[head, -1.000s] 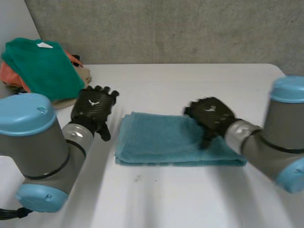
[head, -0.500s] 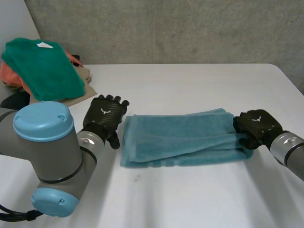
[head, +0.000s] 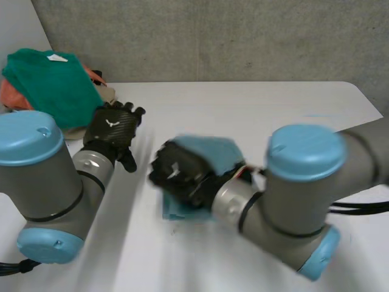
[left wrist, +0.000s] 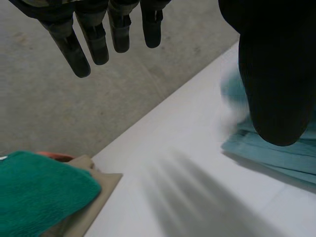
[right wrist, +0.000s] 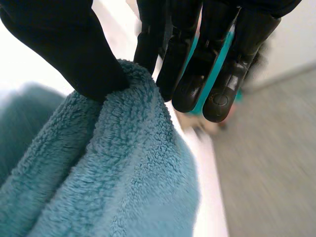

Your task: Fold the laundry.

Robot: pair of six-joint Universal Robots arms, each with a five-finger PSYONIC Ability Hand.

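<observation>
The blue towel [head: 209,152] lies in the middle of the table [head: 255,103]. The right hand [head: 179,173] pinches one end between thumb and fingers, holding it over the other end, so this fold looks half made. The left hand [head: 112,131] hovers open beside it. The pile of clothes [head: 51,85] probably remains to be done.

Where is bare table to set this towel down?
The far strip of the table, between the back wall and the teal towel, is bare out to the far right corner. Crowded: the far left corner holds the laundry pile, with the left robot hand beside it and the right robot hand pinching the towel.
</observation>
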